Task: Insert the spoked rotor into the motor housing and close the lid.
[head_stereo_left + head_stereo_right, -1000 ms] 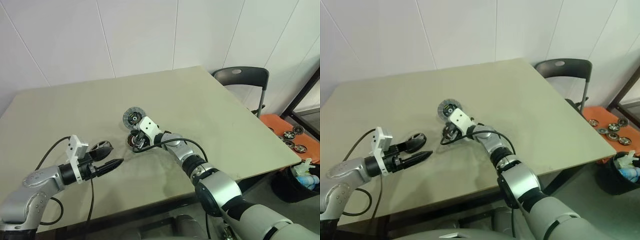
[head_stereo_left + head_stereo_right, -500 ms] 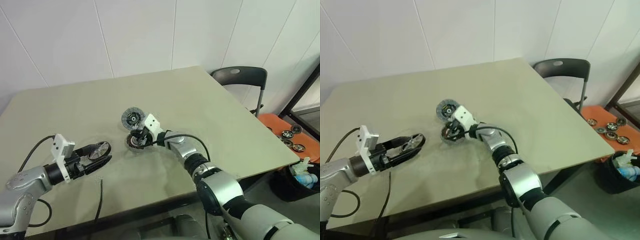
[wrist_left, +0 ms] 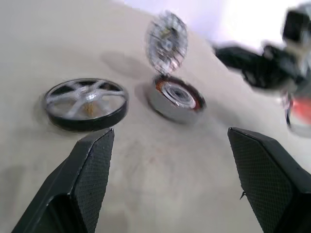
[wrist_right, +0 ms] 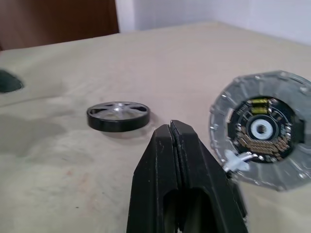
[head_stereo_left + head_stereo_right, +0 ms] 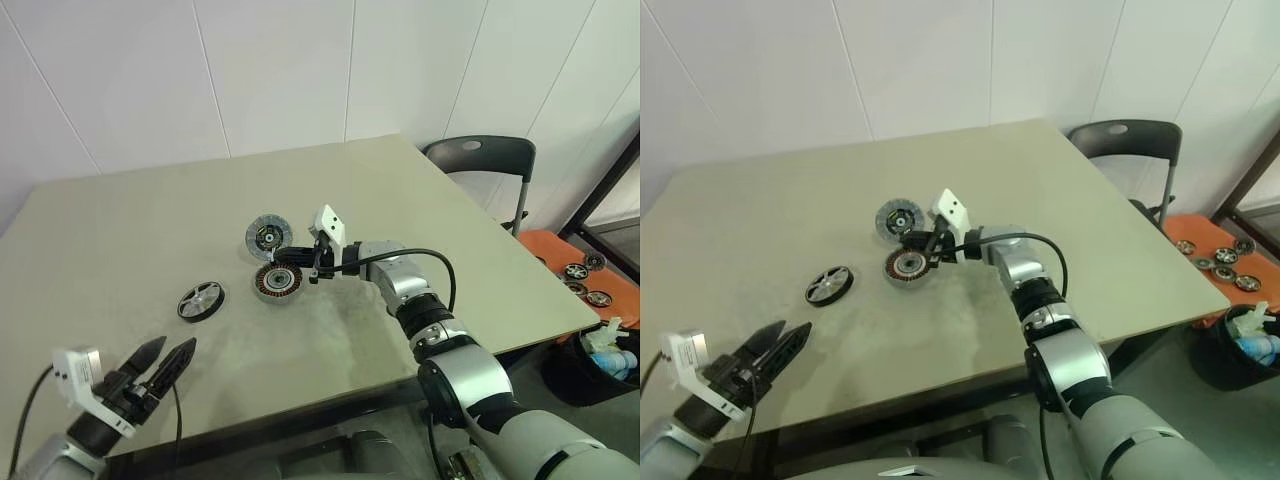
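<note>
Black and pressed flat together, the fingers of the right gripper (image 5: 291, 265) hold nothing; they hang well above the table, off to the side of the motor housing. The housing sits on the pale olive table (image 5: 420, 230), its copper-brown windings ringing a silvery centre — open at the top, with nothing set into it. The lid lies just beyond the right gripper's tip, close beside the housing; whether the two touch is hard to tell. In the right wrist view the lid (image 4: 261, 129) appears beside the shut fingers (image 4: 182, 160), showing a dark inner face with small parts around a pale hub.

The spoked rotor (image 5: 201, 300) lies flat on the table, out past the right gripper's tip, beyond the housing and apart from it. Its dark rim and silvery spokes show plainly, the table visible between them.

The left gripper (image 5: 162, 361) is near the front edge of the table, its two fingers spread wide and empty — the rotor lies ahead of its tips, well apart. In the left wrist view the rotor (image 3: 86, 103) sits ahead of one finger (image 3: 92, 165), with the housing (image 3: 176, 97) farther on and the lid (image 3: 167, 41) behind that.
</note>
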`<state>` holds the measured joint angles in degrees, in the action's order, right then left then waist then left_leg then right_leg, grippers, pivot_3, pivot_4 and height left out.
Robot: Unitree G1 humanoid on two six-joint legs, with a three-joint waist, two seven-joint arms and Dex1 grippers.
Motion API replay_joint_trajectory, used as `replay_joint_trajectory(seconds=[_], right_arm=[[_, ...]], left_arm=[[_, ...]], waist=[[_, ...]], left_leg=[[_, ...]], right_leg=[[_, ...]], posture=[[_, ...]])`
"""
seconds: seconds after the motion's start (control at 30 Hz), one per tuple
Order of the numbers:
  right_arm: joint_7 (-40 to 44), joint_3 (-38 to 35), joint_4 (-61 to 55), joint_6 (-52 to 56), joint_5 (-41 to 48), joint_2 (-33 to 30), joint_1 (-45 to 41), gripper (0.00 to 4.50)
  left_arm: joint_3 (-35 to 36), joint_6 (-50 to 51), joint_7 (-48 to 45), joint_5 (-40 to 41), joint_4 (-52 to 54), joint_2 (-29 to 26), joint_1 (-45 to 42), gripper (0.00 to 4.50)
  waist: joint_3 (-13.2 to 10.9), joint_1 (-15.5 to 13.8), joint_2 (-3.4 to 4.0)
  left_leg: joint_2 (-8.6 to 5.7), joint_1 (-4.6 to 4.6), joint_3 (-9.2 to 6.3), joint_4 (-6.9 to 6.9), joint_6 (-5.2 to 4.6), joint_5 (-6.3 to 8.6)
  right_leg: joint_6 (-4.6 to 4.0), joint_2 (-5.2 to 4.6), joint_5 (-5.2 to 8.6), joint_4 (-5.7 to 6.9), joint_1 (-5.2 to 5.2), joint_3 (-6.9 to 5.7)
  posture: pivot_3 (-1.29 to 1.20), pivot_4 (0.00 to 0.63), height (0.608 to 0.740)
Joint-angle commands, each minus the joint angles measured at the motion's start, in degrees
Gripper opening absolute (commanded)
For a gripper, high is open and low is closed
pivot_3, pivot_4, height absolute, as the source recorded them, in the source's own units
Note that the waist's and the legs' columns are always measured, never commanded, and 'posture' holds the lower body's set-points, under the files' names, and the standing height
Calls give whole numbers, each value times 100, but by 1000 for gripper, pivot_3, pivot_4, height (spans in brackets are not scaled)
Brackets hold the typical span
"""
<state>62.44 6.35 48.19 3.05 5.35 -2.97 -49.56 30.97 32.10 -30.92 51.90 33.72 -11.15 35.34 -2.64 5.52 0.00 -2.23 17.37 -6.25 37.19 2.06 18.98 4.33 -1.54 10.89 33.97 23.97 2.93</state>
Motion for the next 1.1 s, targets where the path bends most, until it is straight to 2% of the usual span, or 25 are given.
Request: replay_joint_trajectory(seconds=[0.03,0.2,0.5,0.6,0.83,0.93,1.1], right_arm=[[-14,26,-22,-50,32,28,-125,26],[-88,40,106,-109,-18,18,-203,26],[-234,-14,59,-123,-29,-90,-141,26],[-302,-27,33,-126,-27,-125,-116,26],[-345,-54,-185,-86,39,-288,29,26],[89,59,-450,-233,85,-432,115,26],[2355,404,-1024,-312,497,-1081,328,26]], left_arm=[[-215,-145,625,96,-218,495,-120,3994],[-266,-247,1299,201,-693,936,-783,3994],[-627,-65,1610,214,-1298,590,-2169,3994],[-746,40,1793,-91,-1651,373,-2335,3994],[-695,428,1753,404,-1341,147,-1969,3994],[-679,501,1583,672,-1106,82,-1704,3994],[-656,511,1376,952,-983,-33,-1524,3994]], waist=[[7,-10,-11],[14,-32,-26],[15,-15,-28],[16,-7,-28],[16,-8,-28],[15,-14,-27],[13,-59,-25]], left_leg=[[-2,0,3,0,0,0],[-5,0,-2,9,0,0],[-8,0,1,9,0,-1],[-7,-1,0,6,0,-1],[-7,-2,-3,4,0,-1],[-7,-1,-2,3,0,-1],[-7,0,1,5,0,-1]], right_leg=[[0,0,0,-2,0,0],[0,5,-1,1,2,-9],[1,4,-5,-2,1,-7],[2,4,-9,-1,3,-6],[3,3,-7,1,4,-5],[2,2,-5,-1,5,-2],[5,3,-2,-3,3,-7]], posture=[[0,0,740],[0,0,740],[0,0,740],[0,0,740],[0,0,740],[0,0,740],[0,0,740]])
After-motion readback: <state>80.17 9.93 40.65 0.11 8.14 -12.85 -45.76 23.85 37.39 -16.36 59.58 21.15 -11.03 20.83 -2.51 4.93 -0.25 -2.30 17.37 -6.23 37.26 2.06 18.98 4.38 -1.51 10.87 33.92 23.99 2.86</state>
